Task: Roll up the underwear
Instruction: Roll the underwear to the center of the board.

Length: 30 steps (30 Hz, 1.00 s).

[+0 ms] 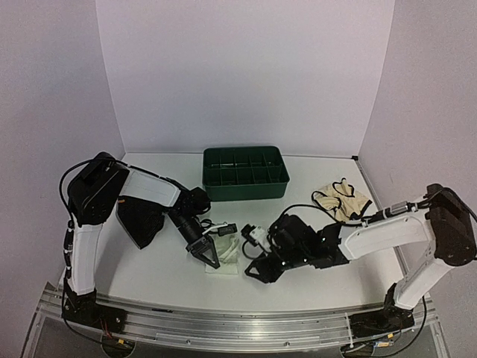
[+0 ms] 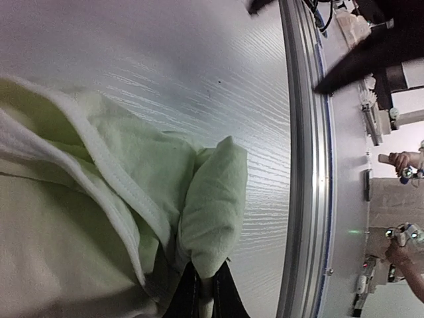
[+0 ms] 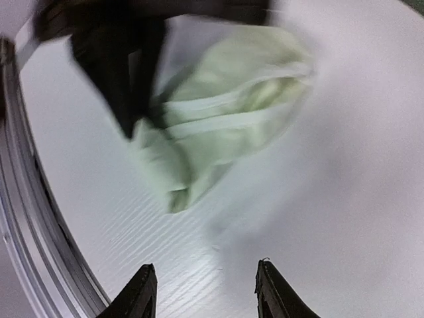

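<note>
The pale green underwear [image 1: 226,254] lies bunched on the white table between the arms. My left gripper [image 1: 211,258] is shut on a fold of it; in the left wrist view the fabric [image 2: 199,199] is pinched between the dark fingertips [image 2: 190,298]. My right gripper [image 1: 253,270] is open and empty, just right of the underwear and apart from it. In the right wrist view the underwear [image 3: 218,126] lies beyond the spread fingers [image 3: 142,291], with the left arm dark at the top.
A green compartment tray [image 1: 244,172] stands at the back centre. A black garment [image 1: 140,221] lies at the left under the left arm. A beige garment [image 1: 343,201] lies at the right. The metal rail [image 1: 223,324] runs along the near edge.
</note>
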### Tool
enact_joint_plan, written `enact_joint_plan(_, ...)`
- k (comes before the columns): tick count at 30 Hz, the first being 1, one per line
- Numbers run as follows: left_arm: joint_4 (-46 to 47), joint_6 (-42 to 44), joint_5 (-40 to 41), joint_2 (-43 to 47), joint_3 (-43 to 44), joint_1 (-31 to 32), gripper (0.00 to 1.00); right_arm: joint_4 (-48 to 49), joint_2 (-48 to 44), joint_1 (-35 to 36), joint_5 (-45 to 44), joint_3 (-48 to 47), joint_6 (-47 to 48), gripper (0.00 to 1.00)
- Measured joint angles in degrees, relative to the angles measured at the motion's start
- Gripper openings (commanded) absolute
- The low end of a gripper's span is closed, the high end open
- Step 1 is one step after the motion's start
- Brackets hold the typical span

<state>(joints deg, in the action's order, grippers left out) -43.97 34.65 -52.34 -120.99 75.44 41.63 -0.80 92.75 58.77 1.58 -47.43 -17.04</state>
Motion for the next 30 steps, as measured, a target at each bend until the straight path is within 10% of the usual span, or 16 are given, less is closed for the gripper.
enact_joint_plan(12, -6.12, -3.36, -5.54, -5.93, 5.81, -0.94, 0.00, 10.74, 13.18, 12.32, -15.10, -7.55, 38.50, 0.51)
enact_joint_plan(28, -7.58, -3.05, -5.98, -6.92, 6.34, -1.38, 0.01, 10.87, 20.50, 12.39, -20.82, -11.92, 43.42, 0.02)
enact_joint_plan(30, -7.76, -2.87, -6.03, -6.92, 6.36, -1.45, 0.12, 10.16, 20.51, 12.42, -20.84, -12.27, 42.50, 0.00)
